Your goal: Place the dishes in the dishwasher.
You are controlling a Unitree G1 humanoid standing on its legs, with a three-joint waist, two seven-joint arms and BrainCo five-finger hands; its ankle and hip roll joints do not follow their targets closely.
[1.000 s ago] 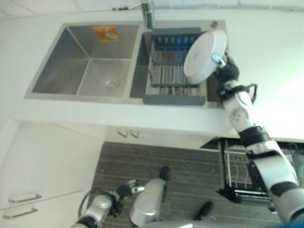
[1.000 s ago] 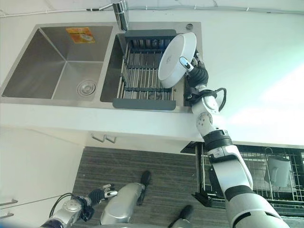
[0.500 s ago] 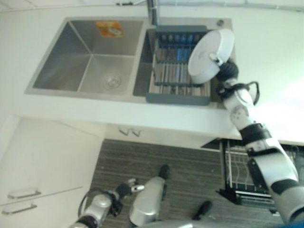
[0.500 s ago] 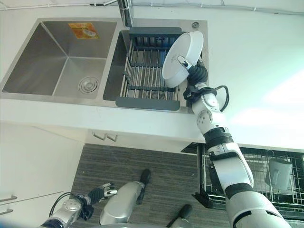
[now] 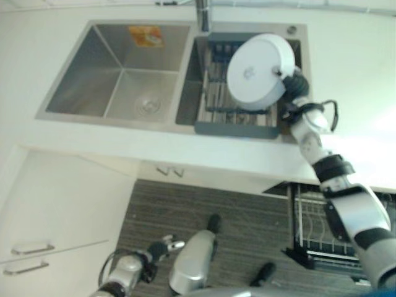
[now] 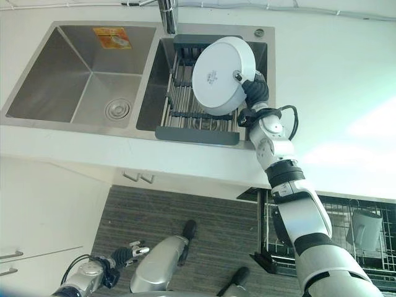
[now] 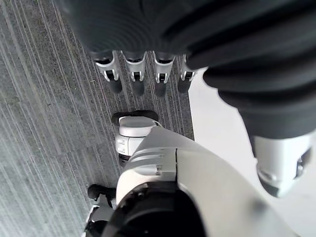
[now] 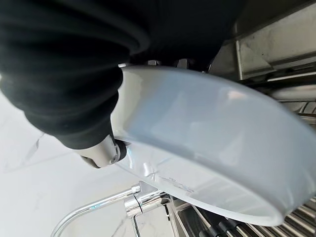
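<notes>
My right hand [image 6: 255, 94] is shut on the rim of a round white dish [image 6: 223, 75], which it holds tilted with its underside toward me above the grey drying rack [image 6: 197, 133] in the right sink basin. The right wrist view shows the dish [image 8: 212, 158] pinched between thumb [image 8: 101, 150] and fingers. The open dishwasher rack [image 6: 365, 260] with a white mug [image 6: 366, 228] sits low on the right, below the counter. My left hand [image 7: 143, 74] hangs open by my side over the floor, fingers straight.
The left sink basin [image 6: 74, 74] is bare steel with a drain [image 6: 116, 110]. A chrome tap [image 6: 167, 12] stands behind the sink. White countertop [image 6: 334, 93] lies to the right. Cabinet drawers with handles [image 5: 28, 250] are at the lower left.
My right hand has swung the dish to the left and turned it, so its flat underside now faces me above the rack. The camera has shifted slightly. The left hand has stayed put.
</notes>
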